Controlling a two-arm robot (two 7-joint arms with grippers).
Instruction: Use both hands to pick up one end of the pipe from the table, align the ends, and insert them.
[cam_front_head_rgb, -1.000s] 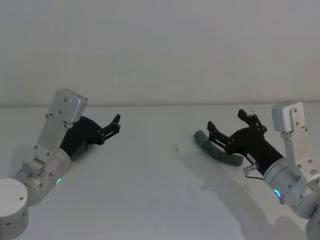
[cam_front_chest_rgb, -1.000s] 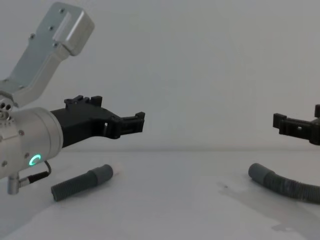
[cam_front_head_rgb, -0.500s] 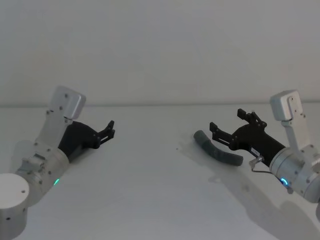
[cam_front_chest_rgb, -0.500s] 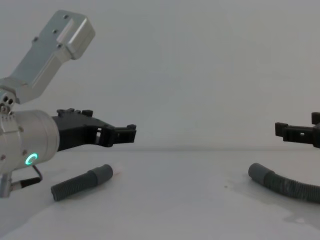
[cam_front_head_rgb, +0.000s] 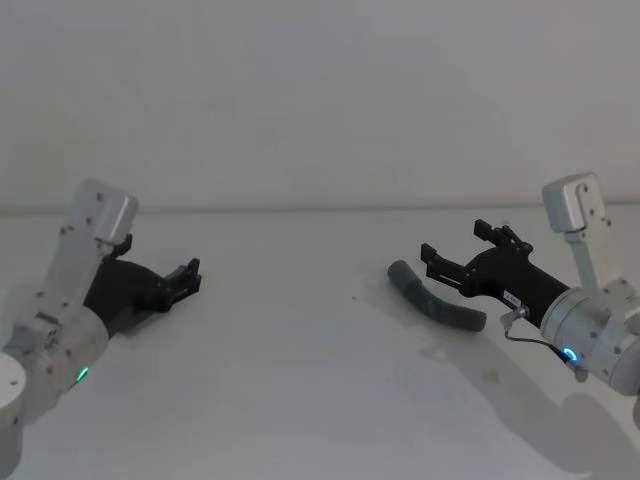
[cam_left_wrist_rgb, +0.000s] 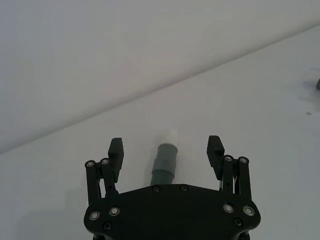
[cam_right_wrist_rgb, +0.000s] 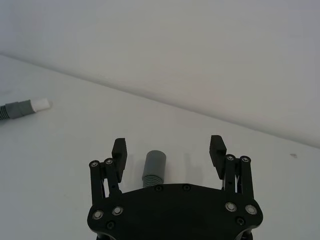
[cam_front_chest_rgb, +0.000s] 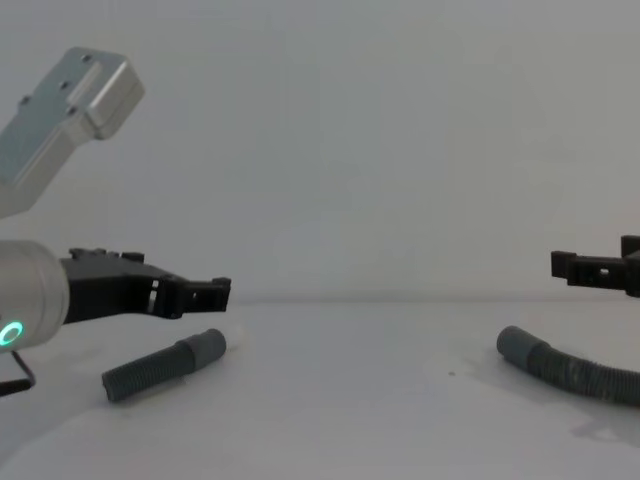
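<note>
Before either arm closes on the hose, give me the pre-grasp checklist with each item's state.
1. Left end effector open: ok, fingers spread.
2. Right end effector open: ok, fingers spread.
3. White-tipped cuff lined up between the left fingers: ok.
4. Plain cuff between the right fingers: ok, slightly off centre.
5. Both low enough to grip: not ok; in the chest view each hovers above its cuff.
6. Hose lying flat on the table: ok.
</note>
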